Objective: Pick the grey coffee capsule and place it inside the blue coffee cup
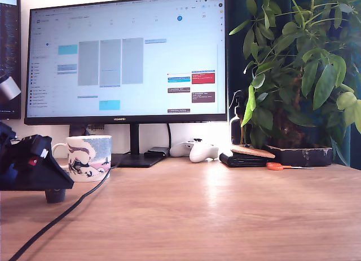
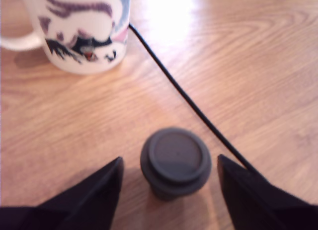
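Observation:
The grey coffee capsule stands on the wooden desk, flat round end up, between the two black fingers of my gripper. Both fingers are apart from it, with a gap on each side, so the gripper is open. In the exterior view the gripper is low at the exterior view's left, and the capsule shows only as a dark stub beneath it. The blue coffee cup stands just behind, upright, white handle toward the exterior view's left. In the wrist view the cup sits a short way beyond the capsule.
A black cable runs across the desk from the monitor past the cup, close beside the capsule. Further back on the exterior view's right lie a white game controller, a dark wallet, orange scissors and a potted plant.

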